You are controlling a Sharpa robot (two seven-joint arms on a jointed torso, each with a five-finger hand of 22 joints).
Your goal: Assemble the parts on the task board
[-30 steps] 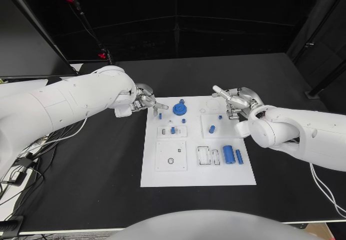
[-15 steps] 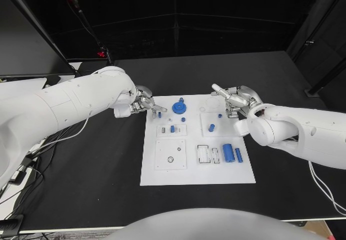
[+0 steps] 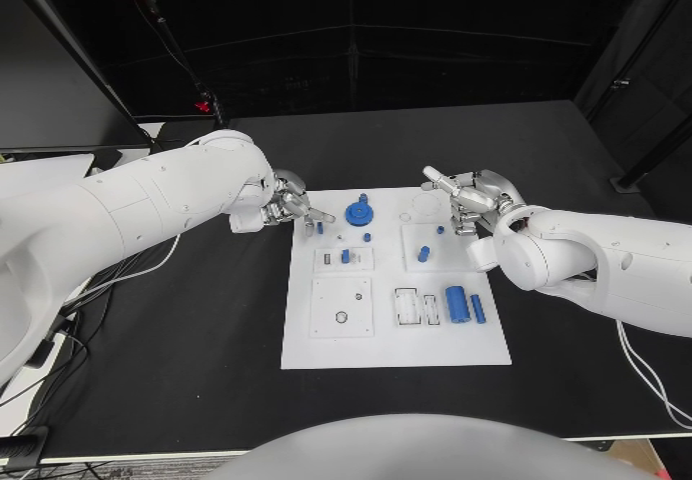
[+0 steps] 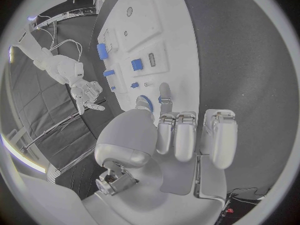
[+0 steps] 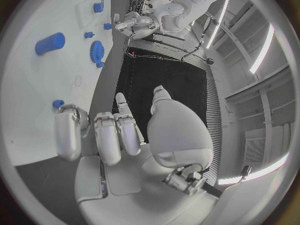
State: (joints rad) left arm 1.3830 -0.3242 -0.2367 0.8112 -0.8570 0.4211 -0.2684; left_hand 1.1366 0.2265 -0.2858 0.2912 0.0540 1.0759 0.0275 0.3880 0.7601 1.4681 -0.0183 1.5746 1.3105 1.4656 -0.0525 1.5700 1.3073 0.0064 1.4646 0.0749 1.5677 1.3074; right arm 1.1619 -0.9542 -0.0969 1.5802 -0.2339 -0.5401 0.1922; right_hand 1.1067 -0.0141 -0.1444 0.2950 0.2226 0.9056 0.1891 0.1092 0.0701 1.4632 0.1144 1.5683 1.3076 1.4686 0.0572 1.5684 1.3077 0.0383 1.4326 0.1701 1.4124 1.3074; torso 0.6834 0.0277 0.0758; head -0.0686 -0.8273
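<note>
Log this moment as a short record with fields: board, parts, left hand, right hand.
board: white task board lying flat in the middle of the black table
parts: blue gear-like piece near the board's far edge; blue cylinder in the near right area
left hand: left hand at the board's far left corner, one finger extended over the edge, holding nothing
right hand: right hand over the board's far right corner, one finger extended, holding nothing
</note>
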